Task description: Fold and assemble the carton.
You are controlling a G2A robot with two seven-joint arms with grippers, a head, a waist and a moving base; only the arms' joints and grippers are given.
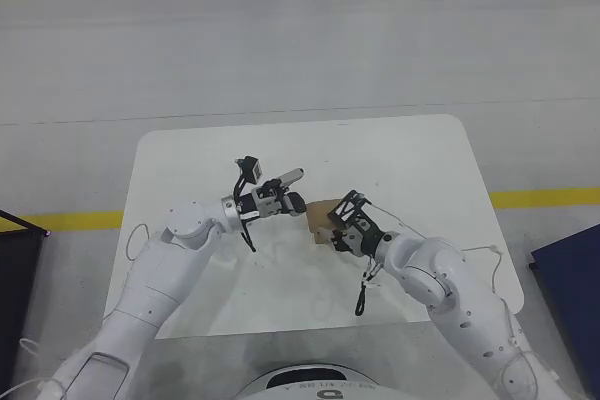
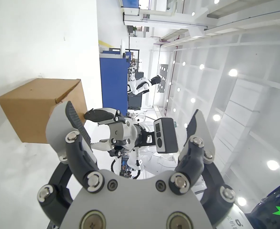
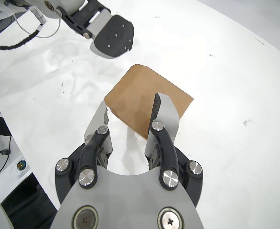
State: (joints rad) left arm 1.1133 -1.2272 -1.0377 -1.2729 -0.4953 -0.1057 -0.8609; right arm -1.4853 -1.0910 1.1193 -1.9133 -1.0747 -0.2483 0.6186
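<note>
**Two hands flank carton on white tabletop**

A small brown carton [image 3: 140, 84] stands folded into a box on the white tabletop [image 1: 400, 150]. It sits a little to the robot's right of the middle, between the two arms.

The right hand [image 3: 131, 100] is at the carton's near side with its fingers part-way apart around a corner. One finger [image 3: 165, 113] lies over the top face. The other sits just beside the corner's edge. From the left wrist, a dark fingertip of this hand touches the carton's upper edge. A firm grip cannot be made out.

The left hand [image 2: 132, 106] is spread wide and has hold of nothing. It hangs above the tabletop on the carton's other side, near the box but apart from it in the right wrist view. That view shows one dark, studded pad turned toward the cardboard. From above, the hand is turned on its side, one finger toward the tabletop and one away from it.

A seam runs along one face of the carton, and faint scuffs mark the tabletop around it. On the grey floor beyond, a yellow line [image 1: 560, 197] passes either side of the tabletop. A blue partition [image 2: 113, 84] stands in the room behind.
</note>
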